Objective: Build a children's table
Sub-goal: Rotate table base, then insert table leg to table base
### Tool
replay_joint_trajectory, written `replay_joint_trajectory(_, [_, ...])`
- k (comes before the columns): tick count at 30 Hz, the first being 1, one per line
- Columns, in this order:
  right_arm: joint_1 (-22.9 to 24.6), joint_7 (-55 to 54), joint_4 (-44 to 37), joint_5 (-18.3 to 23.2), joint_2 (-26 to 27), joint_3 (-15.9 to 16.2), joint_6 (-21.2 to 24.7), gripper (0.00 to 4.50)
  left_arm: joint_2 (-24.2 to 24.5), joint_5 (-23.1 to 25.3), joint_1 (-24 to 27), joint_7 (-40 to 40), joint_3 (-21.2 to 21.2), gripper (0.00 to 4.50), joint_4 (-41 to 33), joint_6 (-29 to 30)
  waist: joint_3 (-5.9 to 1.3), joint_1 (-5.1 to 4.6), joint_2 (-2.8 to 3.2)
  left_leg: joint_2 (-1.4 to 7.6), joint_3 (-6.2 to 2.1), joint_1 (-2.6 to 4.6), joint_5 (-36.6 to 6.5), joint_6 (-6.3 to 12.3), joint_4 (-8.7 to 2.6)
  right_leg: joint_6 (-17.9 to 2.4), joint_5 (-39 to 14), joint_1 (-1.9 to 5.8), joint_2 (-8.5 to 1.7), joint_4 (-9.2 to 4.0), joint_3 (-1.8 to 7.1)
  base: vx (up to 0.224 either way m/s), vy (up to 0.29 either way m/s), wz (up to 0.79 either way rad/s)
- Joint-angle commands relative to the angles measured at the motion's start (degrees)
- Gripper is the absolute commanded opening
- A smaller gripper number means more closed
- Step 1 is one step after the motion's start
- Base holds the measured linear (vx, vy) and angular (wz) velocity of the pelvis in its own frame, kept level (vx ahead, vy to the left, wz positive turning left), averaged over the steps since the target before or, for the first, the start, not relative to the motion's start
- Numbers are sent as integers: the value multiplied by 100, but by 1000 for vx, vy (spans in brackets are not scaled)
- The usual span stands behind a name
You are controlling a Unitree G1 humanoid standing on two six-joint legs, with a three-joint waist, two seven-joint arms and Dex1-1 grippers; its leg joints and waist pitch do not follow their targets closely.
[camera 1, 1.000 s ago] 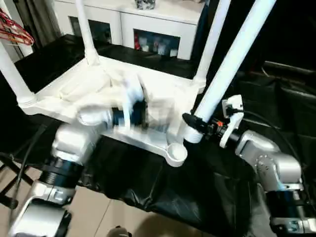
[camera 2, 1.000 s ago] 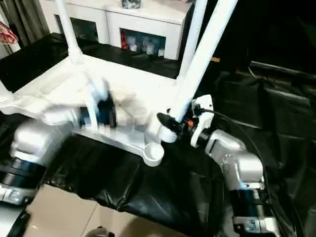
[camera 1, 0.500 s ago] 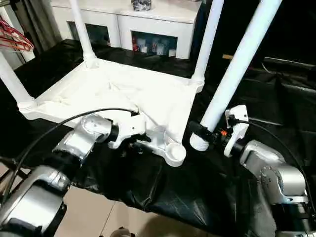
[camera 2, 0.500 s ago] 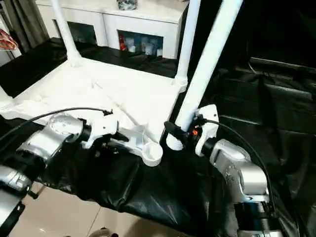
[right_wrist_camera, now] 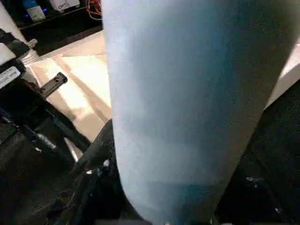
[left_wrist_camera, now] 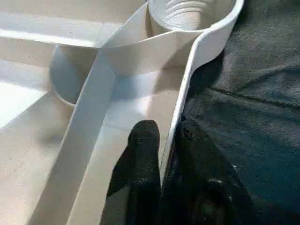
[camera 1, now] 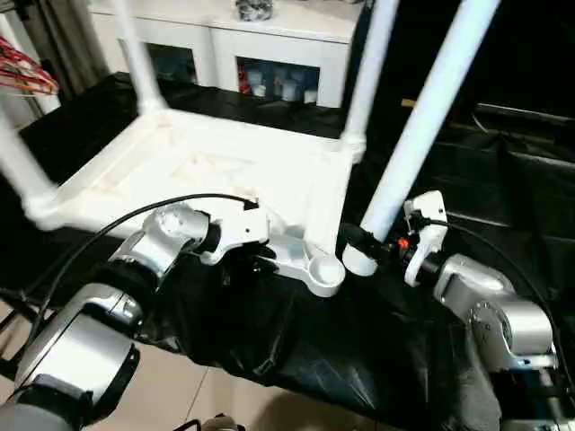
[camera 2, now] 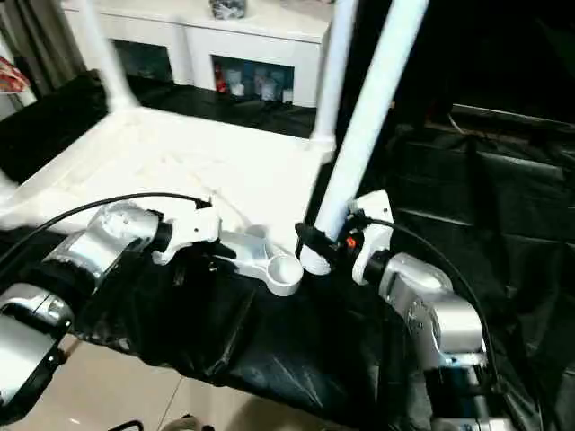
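The children's table top [camera 1: 216,171] lies upside down on a black cloth, ribbed underside up. Three white legs stand in its corner sockets, one of them at the back right [camera 1: 367,72]. The near right socket [camera 1: 325,272] is empty. My left gripper [left_wrist_camera: 164,136] is shut on the table top's front rim just left of that socket, one finger [left_wrist_camera: 143,159] inside the wall and one outside. My right gripper [camera 1: 355,247] is shut on the thick lower end of the fourth leg [camera 1: 413,144]. That leg leans up to the right, its foot just right of the empty socket.
A white cabinet with glass doors [camera 1: 269,45] stands behind the table. Red hangers [camera 1: 22,72] hang at the far left. The black cloth [camera 1: 359,341] drapes over the front edge down to a tiled floor [camera 1: 180,395]. A black cable [camera 1: 135,220] loops over my left forearm.
My left arm swung from over the table top down to the front rim and its fingers closed on the rim. The right gripper kept its hold on the leg beside the socket.
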Motion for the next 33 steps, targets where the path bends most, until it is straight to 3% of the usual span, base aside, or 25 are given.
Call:
replay_joint_trajectory(1, [-126, 47, 31, -32, -65, 43, -122, 194, 49, 48, 85, -164, -42, 46, 72, 437, -419, 27, -68, 149, -39, 39, -830, 28, -386, -994, -1121, 325, -526, -379, 289, 0, 0, 0])
replay_joint_trajectory(3, [-285, 94, 192, -65, -104, 37, -166, 194, -99, -26, 115, -101, 50, 41, -71, 1070, -416, 23, -87, 149, -37, 35, -809, 44, -386, -1034, -1146, 329, -536, -377, 288, 0, 0, 0])
replay_joint_trajectory(6, [-350, 118, 264, -89, -125, 35, -192, 194, -222, -92, 155, 3, 110, 24, -164, 1272, -407, 31, -100, 146, -28, 37, -824, 84, -381, -1023, -1291, 332, -537, -405, 288, 0, 0, 0])
replay_joint_trajectory(18, [-425, 154, 413, -122, -124, 73, -256, 194, -684, -210, 570, 784, 461, 0, -1015, 1754, -417, 35, -141, 146, -33, 25, -805, 154, -380, -922, -1334, 329, -513, -422, 276, 0, 0, 0])
replay_joint_trajectory(21, [-417, 147, 427, -129, -112, 85, -270, 194, -702, -172, 683, 954, 490, 0, -1148, 1524, -412, 37, -136, 144, -33, 26, -842, 153, -383, -887, -1414, 323, -517, -441, 276, 0, 0, 0])
replay_joint_trajectory(22, [-416, 147, 427, -130, -111, 86, -271, 194, -703, -167, 687, 964, 492, 28, -1151, 1513, -408, 35, -137, 142, -35, 24, -861, 152, -385, -865, -1450, 320, -512, -450, 274, 0, 0, 0])
replay_joint_trajectory(25, [-410, 135, 433, -143, -93, 105, -286, 194, -738, -148, 731, 1135, 574, 59, -1119, 1284, -408, 40, -137, 147, -34, 37, -916, 130, -390, -816, -1519, 309, -510, -456, 275, 0, 0, 0])
replay_joint_trajectory(33, [-446, 106, 467, -191, -59, 163, -328, 194, -577, -115, 867, 1105, 587, 88, -1199, 1280, -399, 57, -137, 150, -41, 34, -973, 75, -406, -759, -1607, 299, -517, -460, 280, 0, 0, 0])
